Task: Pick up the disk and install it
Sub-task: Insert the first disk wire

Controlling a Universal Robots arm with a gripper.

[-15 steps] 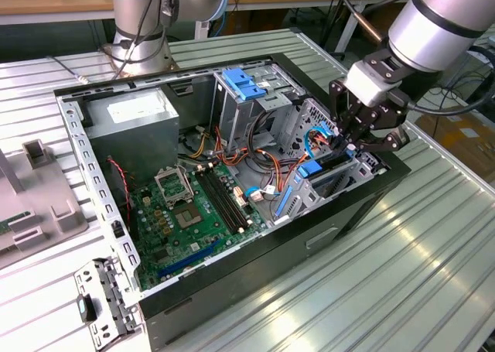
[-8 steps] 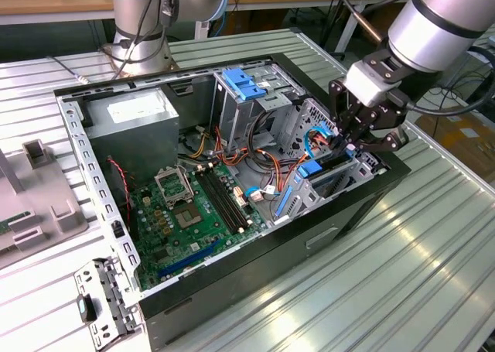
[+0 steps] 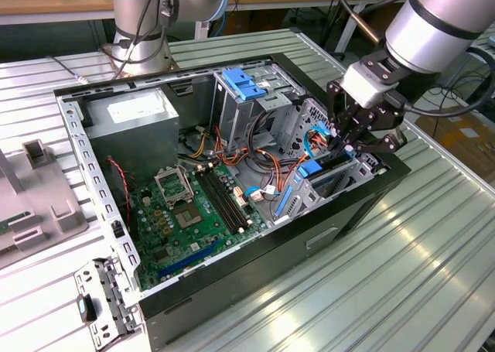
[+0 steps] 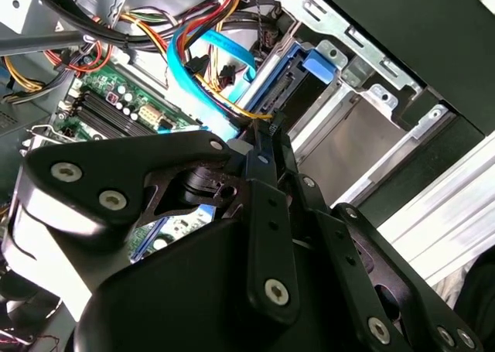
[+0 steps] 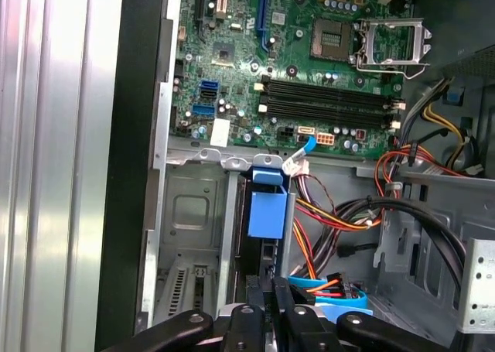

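Observation:
The disk (image 5: 261,247) stands on edge in the drive bay at the front corner of the open computer case (image 3: 363,205). Its blue side rail (image 4: 288,80) and blue tab (image 5: 267,213) show in both wrist views, and the tab is also seen in the exterior view (image 3: 310,169). My gripper (image 3: 345,141) hangs over this bay, on the exterior view's right. The fingers (image 5: 260,309) lie nearly shut, only slightly apart. Their tips (image 4: 271,131) sit right at the disk's near end.
Orange, red and black cables (image 5: 340,213) and a light-blue data cable (image 4: 220,54) run beside the bay. The motherboard (image 3: 189,213) fills the case floor. A grey power-supply box (image 3: 131,124) and a blue-latched drive cage (image 3: 244,85) stand at the back. Another arm's base (image 3: 139,27) rises behind.

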